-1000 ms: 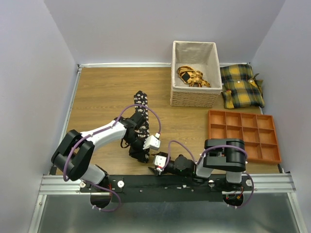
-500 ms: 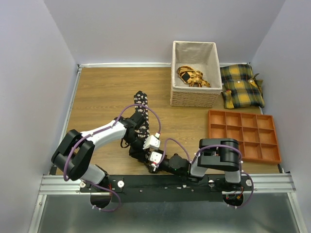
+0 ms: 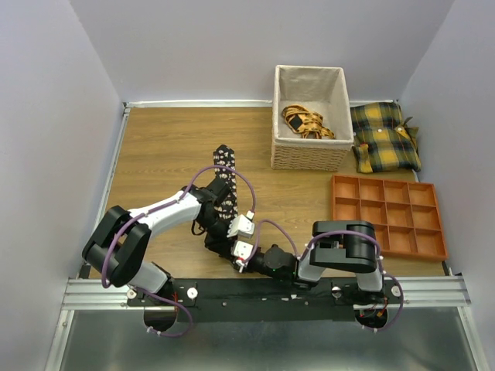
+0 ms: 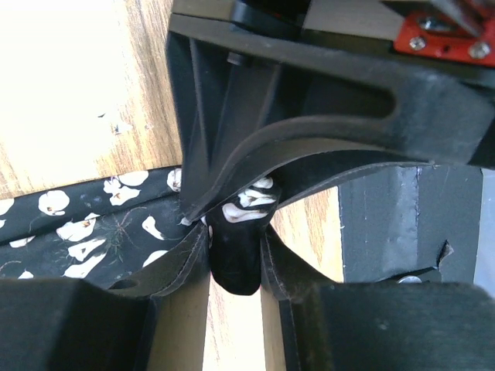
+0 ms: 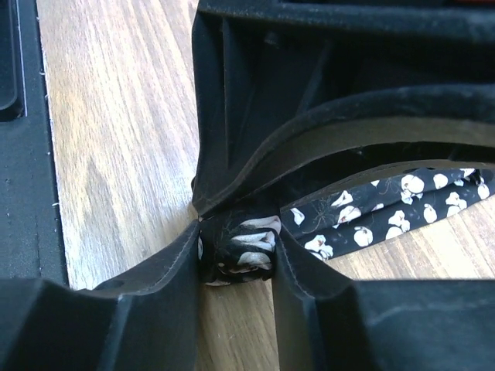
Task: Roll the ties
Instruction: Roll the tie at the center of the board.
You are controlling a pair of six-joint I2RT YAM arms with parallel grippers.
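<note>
The tie (image 3: 225, 164) is laid on the wooden table (image 3: 155, 147), running from the middle toward the near edge. Its near end is bunched into a small roll. The left gripper (image 4: 234, 241) is clenched on this end, and a dark fold of the cloth is pinched between its fingers. The right gripper (image 5: 236, 249) is clamped on the same roll from the opposite side, tip to tip with the left one. A basket (image 3: 309, 158), an orange tray (image 3: 383, 180) and plaid cushions (image 3: 384, 139) are placed well apart, on the right.
</note>
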